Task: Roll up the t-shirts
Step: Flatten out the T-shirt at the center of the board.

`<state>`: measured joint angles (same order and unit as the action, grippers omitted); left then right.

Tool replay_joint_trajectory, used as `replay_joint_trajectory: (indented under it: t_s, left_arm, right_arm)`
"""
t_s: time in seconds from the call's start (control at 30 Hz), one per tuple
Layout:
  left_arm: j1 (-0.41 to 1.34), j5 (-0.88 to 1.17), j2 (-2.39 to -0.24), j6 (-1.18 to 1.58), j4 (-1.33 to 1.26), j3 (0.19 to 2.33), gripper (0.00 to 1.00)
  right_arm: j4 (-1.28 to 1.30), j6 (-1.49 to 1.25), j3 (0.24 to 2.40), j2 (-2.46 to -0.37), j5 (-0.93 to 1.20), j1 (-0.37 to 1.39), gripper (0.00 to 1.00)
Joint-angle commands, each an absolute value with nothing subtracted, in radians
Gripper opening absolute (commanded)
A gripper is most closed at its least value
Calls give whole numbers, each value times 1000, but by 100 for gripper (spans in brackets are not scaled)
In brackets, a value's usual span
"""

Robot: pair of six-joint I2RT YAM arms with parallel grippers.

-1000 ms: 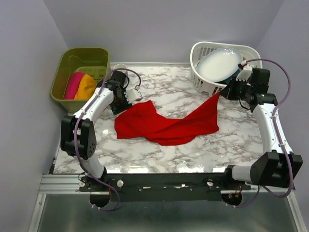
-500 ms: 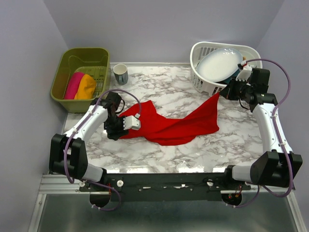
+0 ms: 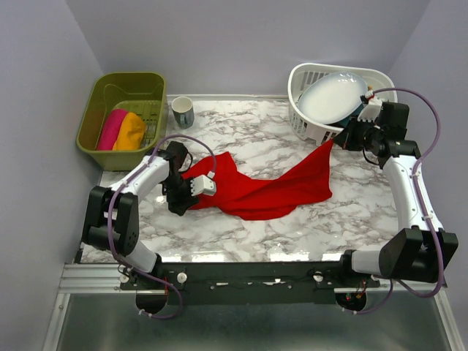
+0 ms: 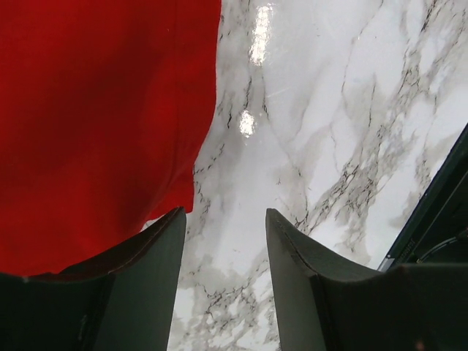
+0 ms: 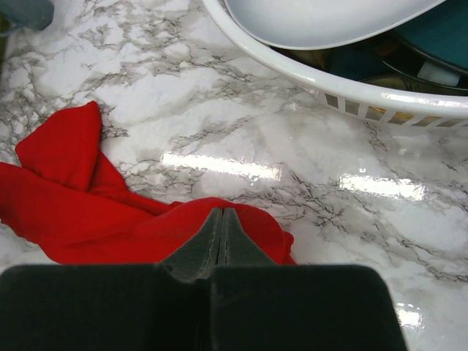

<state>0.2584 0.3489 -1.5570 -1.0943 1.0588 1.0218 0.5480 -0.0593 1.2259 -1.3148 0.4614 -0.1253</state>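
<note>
Flanking red t-shirt [image 3: 252, 191], green bin [image 3: 93, 104], white basket [image 3: 307, 130]

Left arm [image 3: 139, 178]: the elbow is folding back close to its base and the forearm is reaching up and inward. The left wrist [image 3: 175, 156] is bending over, so the left jaws are pointing straight down at the bench [image 3: 292, 227]. The left jaws are standing apart; in the wrist view an open gap is showing between the two dark fingers [image 4: 146, 292].

Right arm [image 3: 411, 197]: it is stretching away from its base along the right side, and the right wrist [image 3: 391, 128] is turning inward at the far end. The right jaws are pressing fully together, pinching a raised corner of the red t-shirt [image 3: 256, 191].
</note>
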Motion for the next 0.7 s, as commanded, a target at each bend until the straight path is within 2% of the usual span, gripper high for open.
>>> replay_joint_trajectory:
  t_s: [0.0,0.13,0.43,0.53,0.67]
  left_arm:
    - [259,382,-1589,-1075,1040,1014,58]
    - [259,353,-1615,-1055,996,1008,66]
    - [255,261,-1678,-1048,899,997,66]
    - [255,236,-1706,-1042,881,1006,62]
    - [255,180,-1740,-1051,842,989,45]
  right_arm:
    - [555,-44,1252,-1321,434,-129,0]
    - [557,-49,1255,-1327,434,-129,0]
    - [563,-46,1275,-1353,433,-130,0]
    - [565,-46,1281,-1368,436,-129,1]
    - [563,-48,1301,-1393,439,-129,0]
